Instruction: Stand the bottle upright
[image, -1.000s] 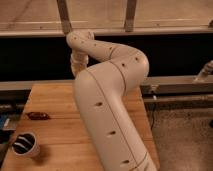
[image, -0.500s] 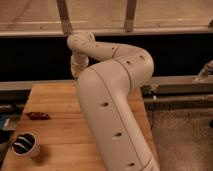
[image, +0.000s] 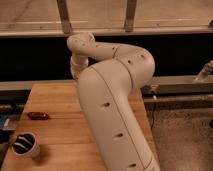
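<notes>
While the arm (image: 112, 105) blocks the desk (image: 55, 110) to the right of the packet (image: 38, 116) and cup (image: 25, 145), no bottle or tool shows, so progress and the tool's grip cannot be told.

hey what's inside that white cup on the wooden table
The white cup shows a dark interior with pale streaks; what they are is unclear. The arm covers the table's middle, hiding the bottle. The pincer is not visible past the wrist.
</notes>
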